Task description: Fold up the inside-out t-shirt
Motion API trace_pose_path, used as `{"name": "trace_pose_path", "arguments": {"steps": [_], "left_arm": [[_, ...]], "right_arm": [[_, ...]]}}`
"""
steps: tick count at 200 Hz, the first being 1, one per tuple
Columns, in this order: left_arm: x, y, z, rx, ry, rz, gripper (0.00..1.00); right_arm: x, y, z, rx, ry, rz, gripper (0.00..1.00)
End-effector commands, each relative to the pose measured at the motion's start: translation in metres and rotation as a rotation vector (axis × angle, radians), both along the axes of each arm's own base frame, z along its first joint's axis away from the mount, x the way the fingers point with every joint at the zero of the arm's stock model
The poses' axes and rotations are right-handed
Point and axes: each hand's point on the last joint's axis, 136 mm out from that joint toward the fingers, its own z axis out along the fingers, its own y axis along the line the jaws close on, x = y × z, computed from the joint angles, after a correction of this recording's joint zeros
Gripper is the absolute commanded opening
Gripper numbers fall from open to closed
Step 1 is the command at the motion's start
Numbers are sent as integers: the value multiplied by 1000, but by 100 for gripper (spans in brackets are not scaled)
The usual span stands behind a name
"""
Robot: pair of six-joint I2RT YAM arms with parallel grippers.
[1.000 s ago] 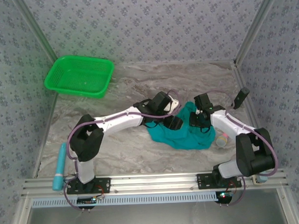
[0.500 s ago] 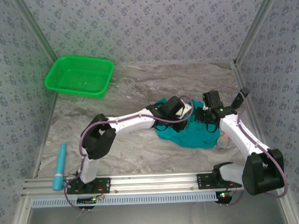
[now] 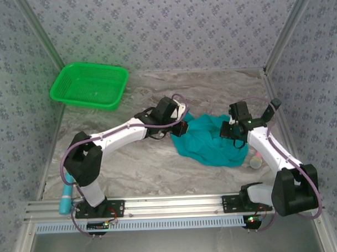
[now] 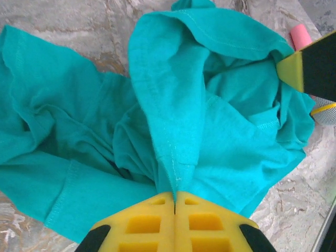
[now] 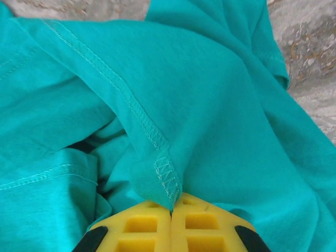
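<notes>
Clenching only thin seam edges of the t-shirt [image 3: 210,141], the left hand [image 4: 174,197] and right hand [image 5: 170,210] may lose them if pulled apart too sharply.

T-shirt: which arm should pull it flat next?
Probably left: the left gripper pinches the t-shirt with open table beside it to pull across. The right gripper grips too, but near the side wall.

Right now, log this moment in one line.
left gripper: shut on t-shirt | right gripper: shut on t-shirt | t-shirt: bunched, unfolded
</notes>
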Motion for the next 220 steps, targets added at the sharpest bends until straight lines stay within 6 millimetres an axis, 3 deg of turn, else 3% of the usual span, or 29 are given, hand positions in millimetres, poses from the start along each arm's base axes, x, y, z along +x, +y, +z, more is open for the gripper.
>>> {"name": "trace_pose_path", "arguments": {"steps": [1, 19, 36, 45, 58, 79, 91, 107, 120, 131, 150, 160, 171, 176, 188, 200, 208, 211, 220], "left_arm": [[4, 5, 11, -37, 12, 8, 0], [26, 25, 30, -33, -8, 72, 0], [59, 52, 67, -40, -85, 157, 0], [77, 64, 96, -53, -138, 189, 0], [102, 82, 145, -63, -236, 240, 0], [124, 112, 249, -87, -478, 299, 0], [122, 127, 314, -110, -643, 324, 0], [105, 147, 379, -131, -788, 349, 0], [82, 157, 408, -148, -834, 330, 0], [63, 165, 420, -164, -850, 321, 0], [35, 179, 411, -167, -848, 315, 0], [22, 185, 393, -167, -839, 313, 0], [9, 192, 359, -167, -801, 326, 0], [1, 197, 349, -182, -791, 335, 0], [-13, 202, 301, -190, -713, 346, 0], [-30, 202, 237, -198, -589, 339, 0], [-42, 201, 200, -216, -507, 335, 0], [-46, 200, 180, -211, -467, 333, 3], [-59, 199, 136, -212, -373, 338, 26]], "right_arm": [[4, -2, 7, -7, -12, -9, 0], [24, 0, 43, 10, -115, -13, 0], [57, -2, 97, 25, -251, -37, 0], [77, -2, 126, 45, -319, -33, 0], [105, 0, 187, 76, -465, -16, 0], [126, 6, 277, 118, -687, 34, 0], [125, 9, 325, 122, -793, 56, 0], [111, 15, 381, 123, -926, 94, 0], [89, 21, 416, 133, -1024, 137, 0], [69, 22, 435, 139, -1087, 154, 0], [34, 24, 447, 160, -1136, 183, 0], [20, 27, 437, 170, -1119, 201, 0], [8, 31, 414, 180, -1074, 224, 0], [4, 35, 395, 185, -1032, 237, 0], [-5, 40, 350, 192, -940, 259, 0], [-17, 48, 290, 197, -819, 292, 0], [-25, 50, 238, 193, -703, 296, 3], [-29, 51, 221, 194, -664, 295, 6], [-42, 54, 175, 202, -558, 306, 20]]}}
